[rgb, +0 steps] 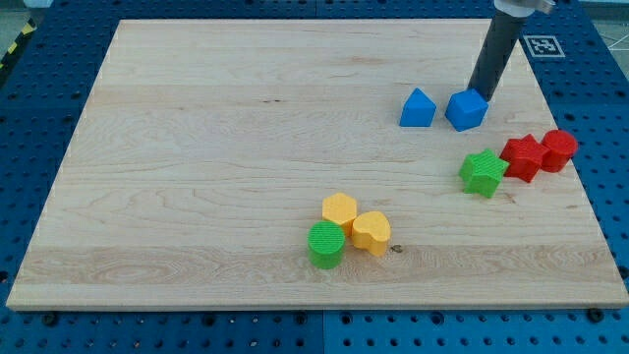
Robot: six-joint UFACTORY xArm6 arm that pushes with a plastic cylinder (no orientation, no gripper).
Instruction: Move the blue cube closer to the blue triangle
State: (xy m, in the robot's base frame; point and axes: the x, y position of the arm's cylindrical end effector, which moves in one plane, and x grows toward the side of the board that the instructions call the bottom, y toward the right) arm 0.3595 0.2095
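The blue cube (466,110) sits on the wooden board at the view's upper right. The blue triangle (418,108) lies just to its left, with a narrow gap between them. My tip (479,96) is at the cube's upper right edge, touching or nearly touching it. The dark rod slants up to the view's top right.
A green star (483,172), a red star (522,156) and a red cylinder (559,149) sit in a row below the cube. A green cylinder (326,245) and two yellow blocks (340,210) (371,233) cluster at the bottom centre. The board's right edge (580,177) is near.
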